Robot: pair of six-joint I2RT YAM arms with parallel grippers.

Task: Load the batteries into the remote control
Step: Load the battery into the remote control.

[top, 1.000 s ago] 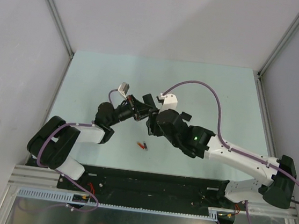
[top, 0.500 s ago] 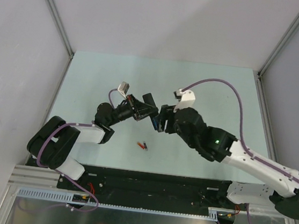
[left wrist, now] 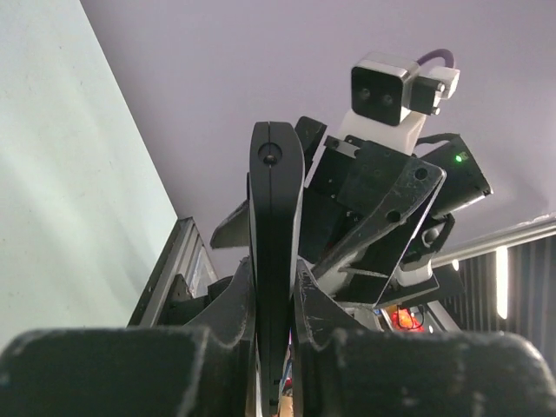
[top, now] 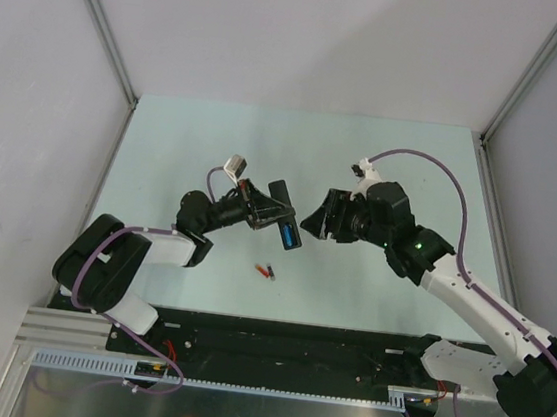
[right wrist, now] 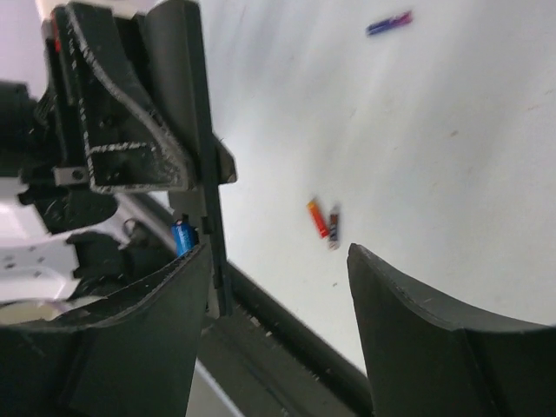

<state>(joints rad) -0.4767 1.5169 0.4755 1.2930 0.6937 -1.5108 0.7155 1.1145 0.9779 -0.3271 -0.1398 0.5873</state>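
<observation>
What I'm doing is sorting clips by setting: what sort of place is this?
Probably a lab robot cell: a left arm and right arm bolted to one table, enclosed by plain white walls.

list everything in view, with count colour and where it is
remote: 1, black, held off the table
blue battery: 1, blue, showing at the remote's near end
red-orange battery: 1, on the table below the claws
dark battery: 1, brownish, right beside the red-orange one
blue-purple battery: 1, on the table, apart from that pair
table: 1, pale green
cables: 2, purple, one per arm
left claw: 1, black, shut on the remote
right claw: 1, black, open, empty, beside the remote
</observation>
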